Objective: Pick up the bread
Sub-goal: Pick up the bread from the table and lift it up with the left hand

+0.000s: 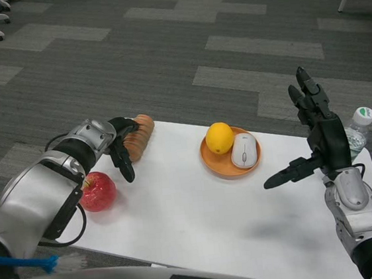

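Two robot hands are seen: left robot hand is laid on the bread at table far-left edge, grip unclear; right robot hand is raised, fingers spread, empty.

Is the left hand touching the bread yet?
Touching. In the head view, the left hand lies over the near end of the bread, its fingers draped down the loaf's side with no gap visible.
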`<action>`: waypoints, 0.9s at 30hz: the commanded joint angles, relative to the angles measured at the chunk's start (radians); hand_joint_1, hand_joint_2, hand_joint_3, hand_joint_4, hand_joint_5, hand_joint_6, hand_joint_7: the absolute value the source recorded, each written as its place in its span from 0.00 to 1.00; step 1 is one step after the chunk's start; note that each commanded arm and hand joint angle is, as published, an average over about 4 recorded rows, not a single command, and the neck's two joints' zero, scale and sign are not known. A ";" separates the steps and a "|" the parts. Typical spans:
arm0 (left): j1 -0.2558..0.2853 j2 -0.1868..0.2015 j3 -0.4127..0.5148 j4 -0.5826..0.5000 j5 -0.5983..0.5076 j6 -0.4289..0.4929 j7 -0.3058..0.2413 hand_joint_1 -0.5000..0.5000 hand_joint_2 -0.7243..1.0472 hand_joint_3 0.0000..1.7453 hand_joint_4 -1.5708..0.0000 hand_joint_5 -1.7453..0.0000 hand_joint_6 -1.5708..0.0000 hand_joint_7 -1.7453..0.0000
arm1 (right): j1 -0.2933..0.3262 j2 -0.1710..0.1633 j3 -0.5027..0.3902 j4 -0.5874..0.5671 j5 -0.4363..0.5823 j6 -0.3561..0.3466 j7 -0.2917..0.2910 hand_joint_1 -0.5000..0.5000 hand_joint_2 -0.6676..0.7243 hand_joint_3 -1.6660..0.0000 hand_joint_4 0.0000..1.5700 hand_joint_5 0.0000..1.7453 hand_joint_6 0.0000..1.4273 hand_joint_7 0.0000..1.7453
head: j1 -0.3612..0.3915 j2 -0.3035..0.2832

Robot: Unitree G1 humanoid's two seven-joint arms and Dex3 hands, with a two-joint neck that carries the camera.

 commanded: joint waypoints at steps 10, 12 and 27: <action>0.068 0.025 -0.327 -0.242 -0.118 0.054 -0.116 0.00 0.05 0.05 1.00 1.00 1.00 0.92 | 0.012 0.005 -0.015 -0.001 0.008 -0.008 -0.003 0.17 0.64 1.00 0.00 0.11 0.00 0.00 | -0.012 0.005; 0.084 0.037 -0.336 -0.295 -0.124 0.067 -0.122 0.00 0.05 0.05 1.00 1.00 1.00 0.92 | 0.014 0.005 -0.017 -0.002 0.008 -0.008 -0.003 0.17 0.64 1.00 0.00 0.11 0.00 0.00 | -0.013 0.005; 0.132 0.095 -0.293 -0.482 -0.089 0.128 -0.137 0.00 0.05 0.05 1.00 1.00 1.00 0.92 | 0.014 0.003 -0.020 0.000 0.008 -0.008 -0.003 0.17 0.62 1.00 0.00 0.11 0.00 0.00 | -0.001 0.015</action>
